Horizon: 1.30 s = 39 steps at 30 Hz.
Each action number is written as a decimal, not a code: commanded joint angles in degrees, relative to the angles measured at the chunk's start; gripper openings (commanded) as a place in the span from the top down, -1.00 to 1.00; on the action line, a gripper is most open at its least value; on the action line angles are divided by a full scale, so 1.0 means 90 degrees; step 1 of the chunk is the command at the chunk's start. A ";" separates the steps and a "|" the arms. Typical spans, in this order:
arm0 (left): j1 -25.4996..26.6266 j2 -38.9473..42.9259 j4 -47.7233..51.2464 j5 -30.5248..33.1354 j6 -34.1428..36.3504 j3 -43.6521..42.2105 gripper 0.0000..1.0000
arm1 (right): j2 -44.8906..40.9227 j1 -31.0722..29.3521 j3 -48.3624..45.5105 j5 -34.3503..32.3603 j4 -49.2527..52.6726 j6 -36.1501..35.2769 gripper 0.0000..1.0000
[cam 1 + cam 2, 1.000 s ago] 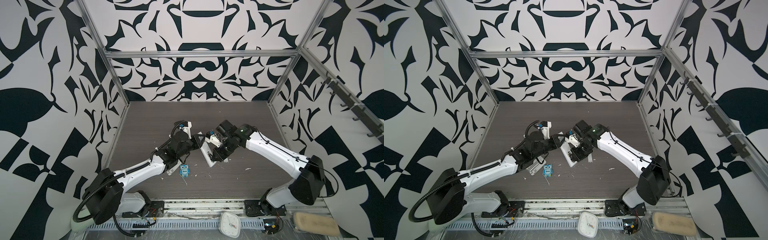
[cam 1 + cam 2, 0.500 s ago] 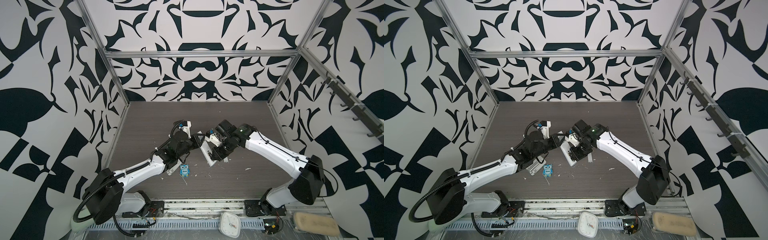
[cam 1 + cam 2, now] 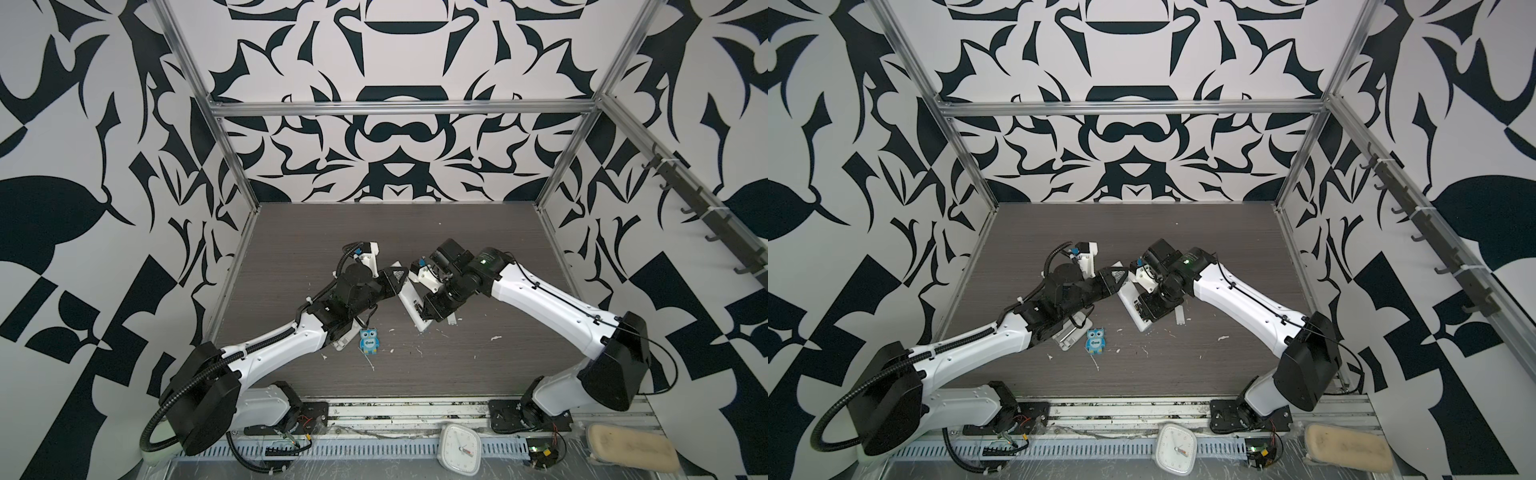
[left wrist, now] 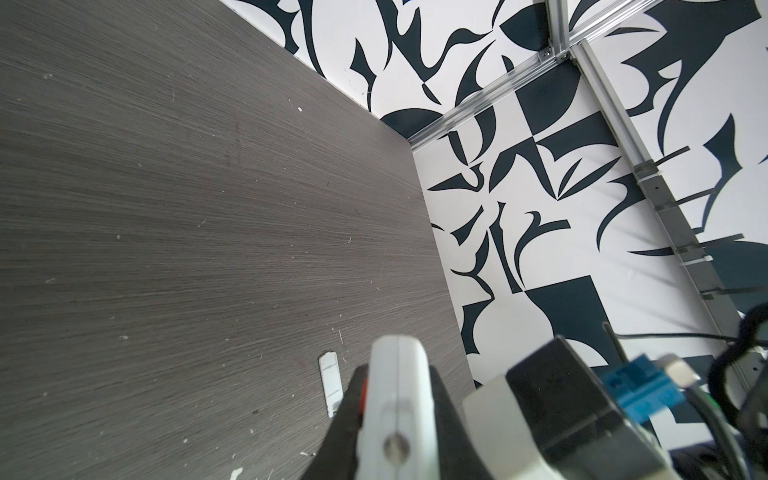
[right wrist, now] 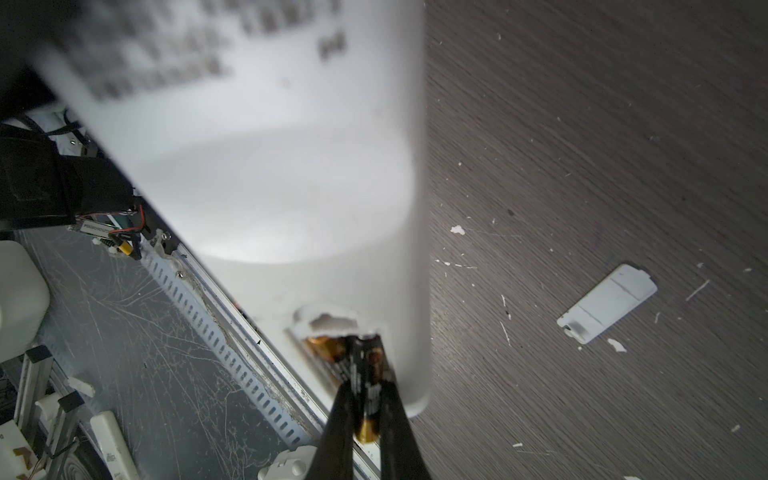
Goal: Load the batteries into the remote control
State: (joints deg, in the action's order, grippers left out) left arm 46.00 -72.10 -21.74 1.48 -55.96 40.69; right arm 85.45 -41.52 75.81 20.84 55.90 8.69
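In the middle of the bench (image 3: 457, 249), remote control (image 3: 409, 304) tilted, far end in the left end effector (image 3: 394, 277), near end at the right end effector (image 5: 365, 399). Battery (image 5: 368, 370) between the right fingers, at the remote's open compartment. Cover (image 5: 606, 303) on the bench just right of the remote. Owl figure (image 3: 369, 340) front-left of it, tray (image 3: 1068, 336) just left of the owl.

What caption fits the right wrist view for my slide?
Right gripper holds a battery at the end of the remote control; the loose cover lies on the table.

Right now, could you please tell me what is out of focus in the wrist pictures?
Right wrist view: the remote control is badly blurred near the lens; the battery in the right gripper and the loose cover are sharp. Left wrist view: table crisp, left gripper slightly soft.
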 commanded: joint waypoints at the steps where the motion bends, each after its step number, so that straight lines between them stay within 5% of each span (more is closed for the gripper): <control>1: -0.0009 0.0249 -0.0304 -0.0137 -0.0179 -0.0106 1.00 | -0.0191 0.0057 0.0146 -0.0382 0.0010 0.0128 0.91; 39: -0.0008 -0.0034 -0.0707 -0.0202 -0.0355 -0.0269 1.00 | -0.0368 0.0052 0.0131 -0.0392 0.0098 0.0050 0.62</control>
State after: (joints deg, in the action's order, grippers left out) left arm 45.98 -72.27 -25.78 0.97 -58.17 38.96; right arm 83.59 -41.50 75.81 18.81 56.47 9.10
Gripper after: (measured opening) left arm 0.212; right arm 0.193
